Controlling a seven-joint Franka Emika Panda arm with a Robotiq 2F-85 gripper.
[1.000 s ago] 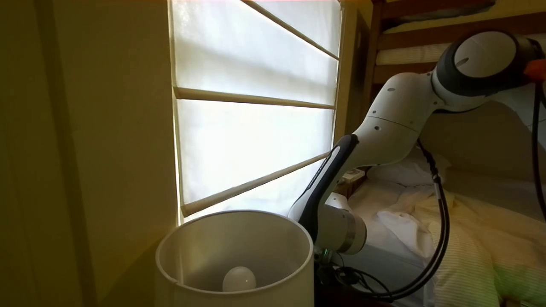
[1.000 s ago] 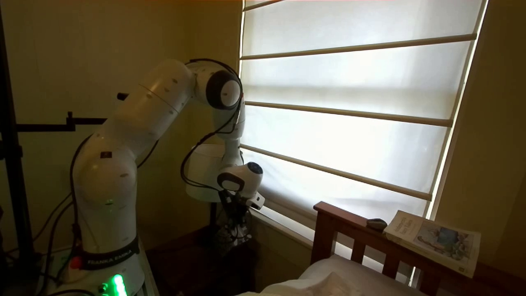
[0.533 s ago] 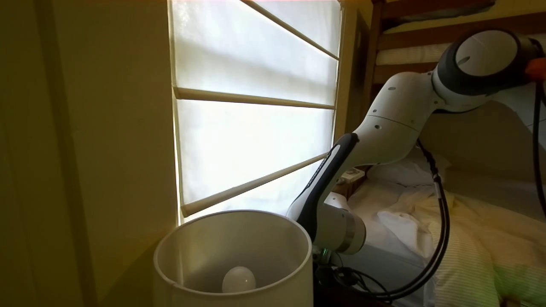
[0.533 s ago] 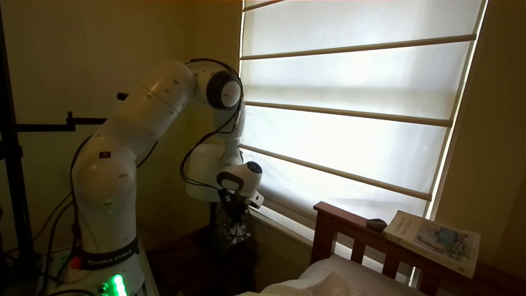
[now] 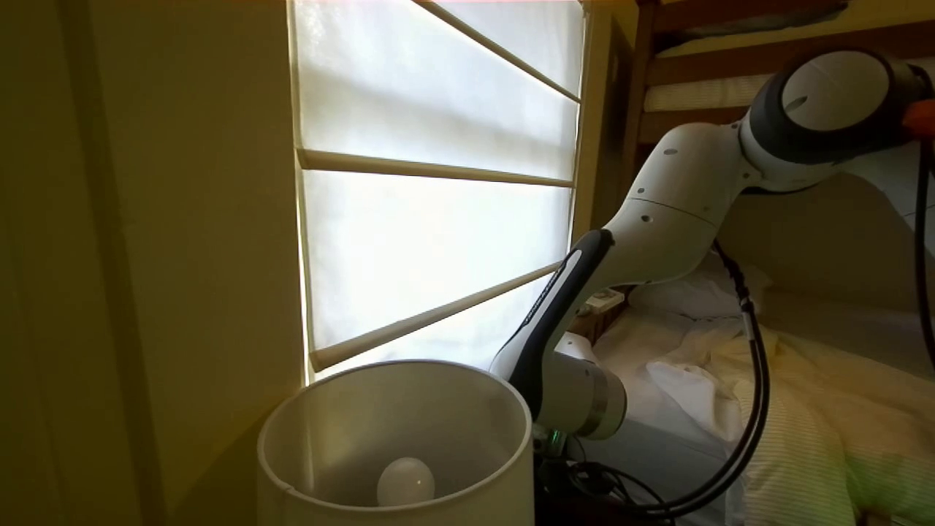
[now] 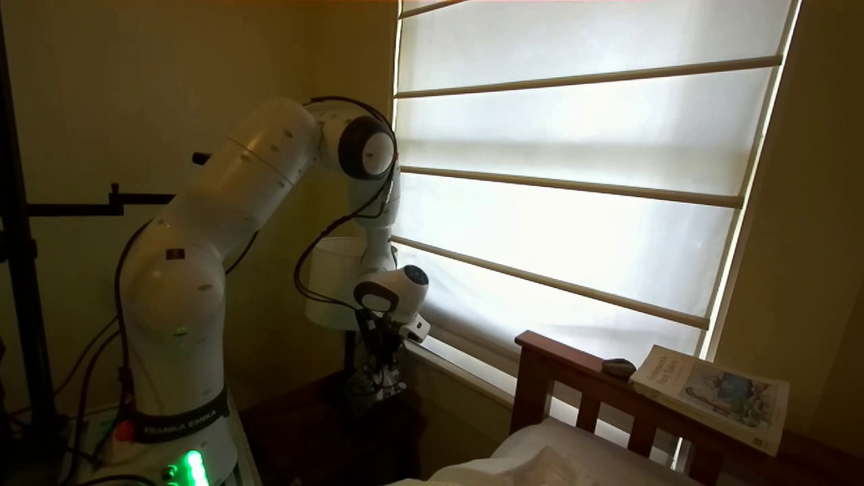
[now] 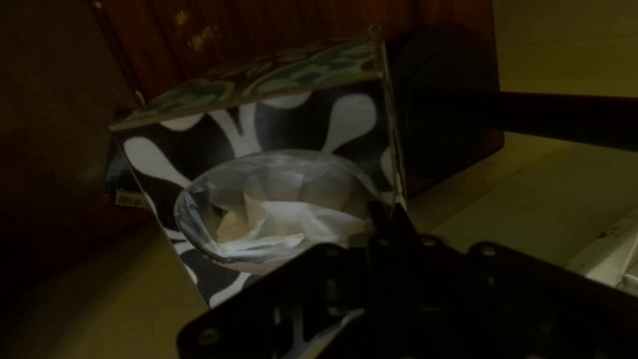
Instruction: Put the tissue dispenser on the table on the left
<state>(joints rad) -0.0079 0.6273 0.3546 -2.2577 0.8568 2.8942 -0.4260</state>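
Note:
The tissue dispenser (image 7: 304, 124), a black-and-white patterned cube box with an oval opening and white tissue inside, fills the middle of the wrist view and looks tilted. My gripper (image 7: 386, 207) has its fingertips close together on the box's wall at the right of the opening, one finger inside. In an exterior view the box (image 6: 363, 390) hangs dark below the gripper (image 6: 385, 368), over the dark wooden table (image 6: 304, 422); whether it touches the table cannot be told. The table's reddish wood (image 7: 299, 17) also shows in the wrist view.
A lamp with a white shade (image 5: 467, 504) stands close beside the arm; the shade also shows in an exterior view (image 6: 327, 287). Its dark base and pole (image 7: 448, 109) are right of the box. A window sill (image 6: 466, 371), bed rail (image 6: 580, 378) and book (image 6: 715, 398) lie to the side.
The gripper and the tissue dispenser have shifted slightly left in an exterior view. The lampshade has also moved slightly left in an exterior view. The gripper stays shut.

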